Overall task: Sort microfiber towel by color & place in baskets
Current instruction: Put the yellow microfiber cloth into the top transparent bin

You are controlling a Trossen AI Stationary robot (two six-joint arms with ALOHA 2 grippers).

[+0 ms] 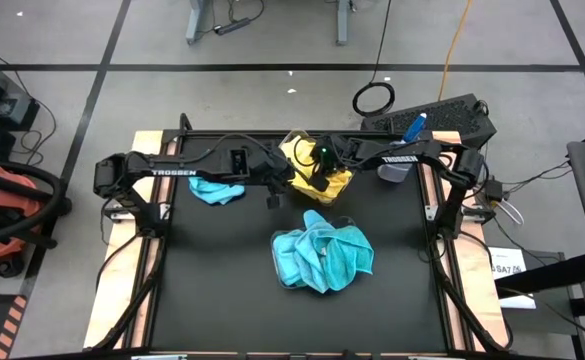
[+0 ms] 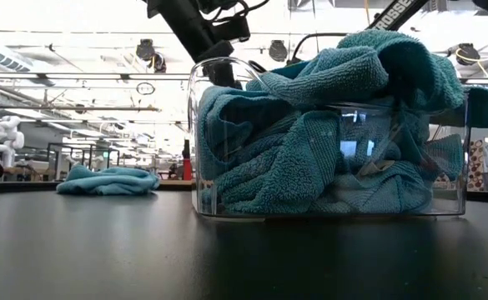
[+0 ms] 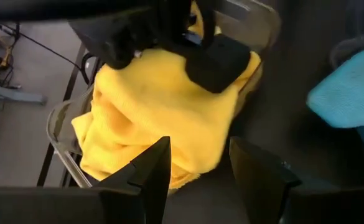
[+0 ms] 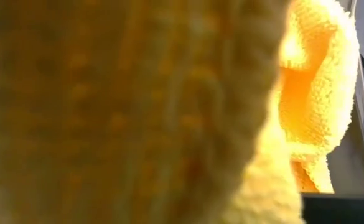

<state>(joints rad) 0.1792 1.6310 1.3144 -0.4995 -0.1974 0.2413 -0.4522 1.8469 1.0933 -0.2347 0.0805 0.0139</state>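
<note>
A heap of yellow microfiber towels (image 3: 150, 118) fills a clear basket (image 3: 60, 127) at the far middle of the table (image 1: 212, 290). My right gripper (image 1: 318, 180) reaches down into this heap from the right, and yellow cloth (image 4: 138, 112) fills the right wrist view. My left gripper (image 3: 197, 177) hangs open just left of that basket with nothing between its fingers. Turquoise towels (image 2: 327, 142) fill the second clear basket (image 2: 200, 125) at the table's middle. One turquoise towel (image 1: 217, 189) lies flat on the table under my left arm. My right gripper comes slanting down from the table's right onto the top of the yellow heap (image 3: 169, 74). Its fingertips are buried in the cloth, so the part and the kind of hold stay hidden. The yellow towel rests on the heap in the basket.
A clear spray bottle with a blue nozzle (image 1: 415, 127) stands on the table at its far right corner, and a dark keyboard-like board (image 1: 442, 113) sits past that corner. The near half of the black table top lies bare in front of the turquoise basket.
</note>
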